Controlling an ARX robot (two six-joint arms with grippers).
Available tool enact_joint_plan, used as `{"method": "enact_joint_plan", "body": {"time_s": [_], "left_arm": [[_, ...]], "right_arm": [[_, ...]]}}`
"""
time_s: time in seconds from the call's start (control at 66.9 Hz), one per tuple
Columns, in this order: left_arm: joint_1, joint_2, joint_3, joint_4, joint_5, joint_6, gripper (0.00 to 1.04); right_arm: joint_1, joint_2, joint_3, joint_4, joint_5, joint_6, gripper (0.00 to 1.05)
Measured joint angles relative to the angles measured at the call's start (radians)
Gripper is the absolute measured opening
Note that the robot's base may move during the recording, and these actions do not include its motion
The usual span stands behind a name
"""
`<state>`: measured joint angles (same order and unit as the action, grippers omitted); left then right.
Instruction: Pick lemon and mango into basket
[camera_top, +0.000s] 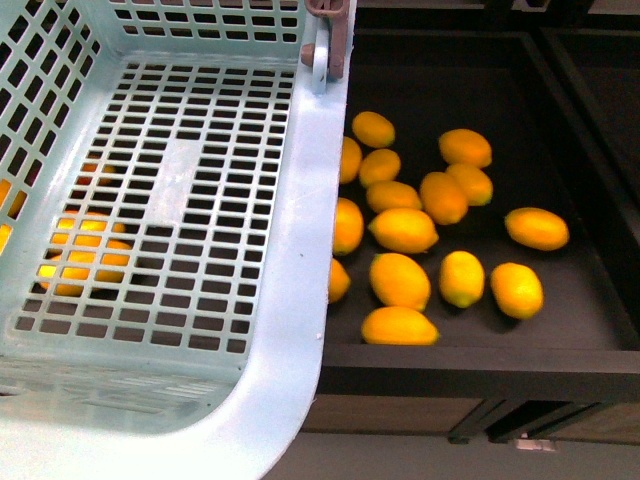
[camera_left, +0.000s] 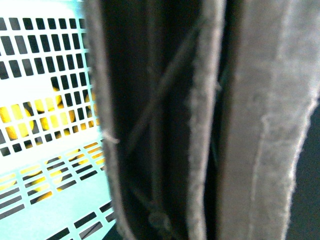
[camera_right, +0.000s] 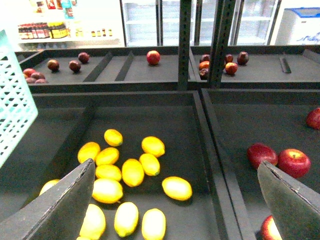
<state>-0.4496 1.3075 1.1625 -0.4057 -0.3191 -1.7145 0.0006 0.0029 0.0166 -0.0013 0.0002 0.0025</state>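
Lemons (camera_top: 403, 229) lie loose in the dark bin (camera_top: 590, 300), just right of the basket (camera_top: 300, 260), which has nothing inside yet. They're probably firm, light and waxy, so they'll roll; grip an outlying one across its short middle. Right gripper (camera_right: 175, 167) hovers short of the pile, tilted down, jaws wide apart, empty. Left gripper (camera_left: 222, 120) fills its own camera beside the basket, opening unreadable. Mango not made out.

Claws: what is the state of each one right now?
Left claw: cannot be told, the view is too close.
Right claw: open, holding nothing.
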Motion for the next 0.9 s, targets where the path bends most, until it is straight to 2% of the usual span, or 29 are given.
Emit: {"method": "enact_joint_plan", "body": {"time_s": [0.553, 0.642, 0.657, 0.702, 0.717, 0.747, 0.807, 0.896], "left_arm": [[0.006, 0.0, 0.0, 0.0, -0.003, 0.008, 0.15], [0.014, 0.001, 0.003, -0.008, -0.033, 0.012, 0.15], [0.013, 0.007, 0.013, -0.029, -0.044, 0.021, 0.15], [0.005, 0.065, 0.12, -0.23, -0.079, 0.097, 0.15], [-0.002, 0.107, 0.189, -0.34, -0.092, 0.179, 0.15], [-0.008, 0.16, 0.262, -0.453, -0.098, 0.285, 0.15], [-0.011, 0.232, 0.33, -0.51, -0.068, 0.457, 0.15], [-0.021, 0.33, 0.399, -0.481, -0.008, 0.569, 0.15]], "right_arm": [[-0.001, 0.002, 0.0, 0.0, -0.005, 0.0, 0.96], [-0.001, 0.002, 0.0, 0.0, -0.008, 0.0, 0.96], [-0.001, 0.002, 0.0, 0.0, -0.007, 0.0, 0.96], [-0.001, 0.002, 0.0, 0.0, -0.004, 0.0, 0.96], [-0.001, 0.001, 0.0, 0.0, -0.005, 0.0, 0.96], [-0.001, 0.001, 0.0, 0.0, -0.005, 0.0, 0.96], [-0.001, 0.001, 0.0, 0.0, -0.003, 0.0, 0.96], [-0.001, 0.001, 0.0, 0.0, -0.001, 0.0, 0.96]]}}
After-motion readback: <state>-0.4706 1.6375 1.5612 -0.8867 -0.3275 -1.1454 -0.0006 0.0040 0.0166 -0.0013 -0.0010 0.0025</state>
